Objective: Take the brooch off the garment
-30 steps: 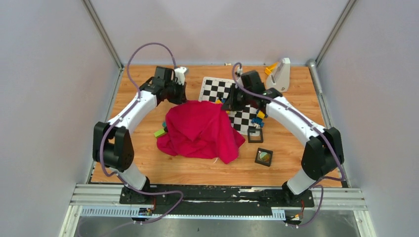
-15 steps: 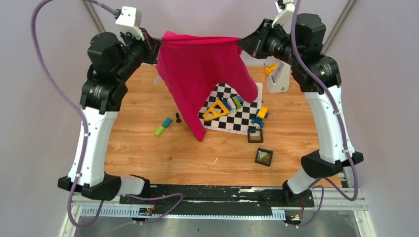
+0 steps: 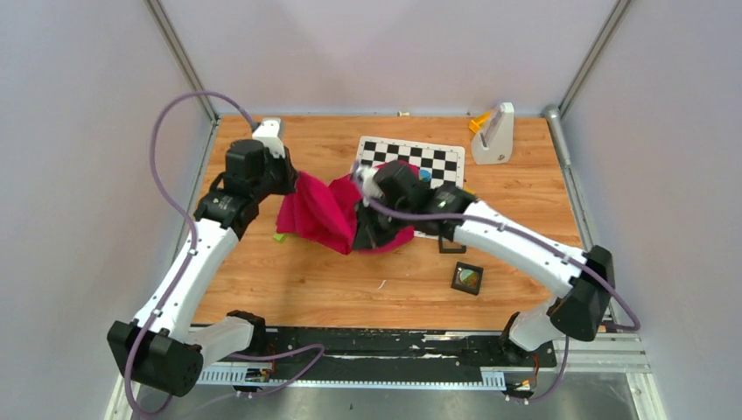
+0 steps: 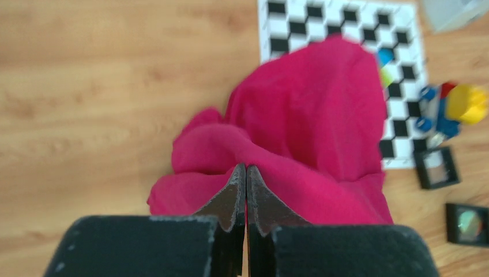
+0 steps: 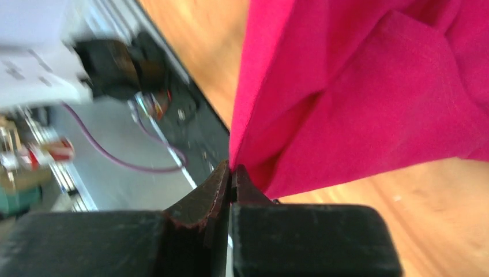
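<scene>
The magenta garment [image 3: 328,214] hangs bunched over the wooden table, partly over the chequered board [image 3: 411,156]. My left gripper [image 3: 289,182] is at its far left edge, shut, with a ridge of the garment [image 4: 323,115] pinched at the tips [image 4: 246,167]. At the cloth's near right side, my right gripper [image 3: 360,234] is shut on an edge of the garment [image 5: 375,104], which enters the tips [image 5: 232,168]. The brooch [image 3: 470,278], a small yellow-green disc, sits apart from the cloth inside a black square frame [image 4: 468,224].
A hollow black frame [image 3: 451,241] lies by the board's near right corner. Coloured toy blocks [image 4: 458,107] stand on the board beside the cloth. A green block [image 3: 280,236] peeks out at the cloth's left. A white stand [image 3: 494,136] is at the back right.
Half a second ago both grippers held the garment stretched high above the table. It has come down into a bunch between the grippers, and both arms are lower.
</scene>
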You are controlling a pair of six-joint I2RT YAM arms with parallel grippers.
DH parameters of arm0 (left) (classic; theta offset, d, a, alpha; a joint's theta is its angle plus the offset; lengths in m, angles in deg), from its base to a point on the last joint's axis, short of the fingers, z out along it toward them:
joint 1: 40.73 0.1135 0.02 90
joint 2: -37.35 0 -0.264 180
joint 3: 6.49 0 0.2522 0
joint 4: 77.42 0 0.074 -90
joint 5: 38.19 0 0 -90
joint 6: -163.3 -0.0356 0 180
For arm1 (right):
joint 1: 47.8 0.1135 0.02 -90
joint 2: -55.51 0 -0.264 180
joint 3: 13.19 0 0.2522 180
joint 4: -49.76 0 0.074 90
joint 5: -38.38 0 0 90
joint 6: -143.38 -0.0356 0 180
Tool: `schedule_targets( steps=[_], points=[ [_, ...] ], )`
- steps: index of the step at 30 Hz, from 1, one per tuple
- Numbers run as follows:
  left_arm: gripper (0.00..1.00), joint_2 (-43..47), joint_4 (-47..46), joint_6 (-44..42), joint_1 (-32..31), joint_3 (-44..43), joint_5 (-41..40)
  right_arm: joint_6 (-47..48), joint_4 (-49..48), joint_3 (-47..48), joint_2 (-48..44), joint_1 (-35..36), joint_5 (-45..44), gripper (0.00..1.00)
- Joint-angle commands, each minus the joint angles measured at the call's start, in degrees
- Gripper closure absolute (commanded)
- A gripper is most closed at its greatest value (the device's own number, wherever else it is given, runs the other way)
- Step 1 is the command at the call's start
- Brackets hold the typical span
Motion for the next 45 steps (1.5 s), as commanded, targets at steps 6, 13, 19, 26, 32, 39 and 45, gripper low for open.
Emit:
schedule_targets(
  steps=[6,13,19,26,32,39,45],
  points=[
    [1.00,9.2,-8.7,10.3,0.4,22.8,-2.2,-8.0,-14.0,-21.3,6.6,7.6,0.0,1.00],
    [1.00,16.9,-4.6,18.8,-0.5,34.3,19.4,-10.1,-14.3,-30.8,4.0,6.2,-8.7,1.00],
    [1.00,23.2,1.4,25.9,-13.8,36.9,14.4,-16.5,-15.4,-37.2,-2.7,-5.1,-10.8,1.00],
    [1.00,8.3,5.1,28.3,-29.7,33.7,8.7,-17.9,-16.1,-40.3,-11.3,-10.7,-15.0,1.00],
    [0.91,-0.6,-4.3,31.3,-40.3,33.6,12.0,-18.2,-14.8,-40.2,-10.6,-11.5,-17.3,1.00],
    [0.36,5.0,5.0,24.2,-36.8,25.2,4.3,-11.1,-19.2,-38.9,-14.0,-9.0,-10.7,0.68],
    [0.33,10.6,6.7,17.2,-16.2,22.2,13.4,-8.8,-19.9,-32.8,-13.2,0.0,-16.7,0.56]
  ],
)
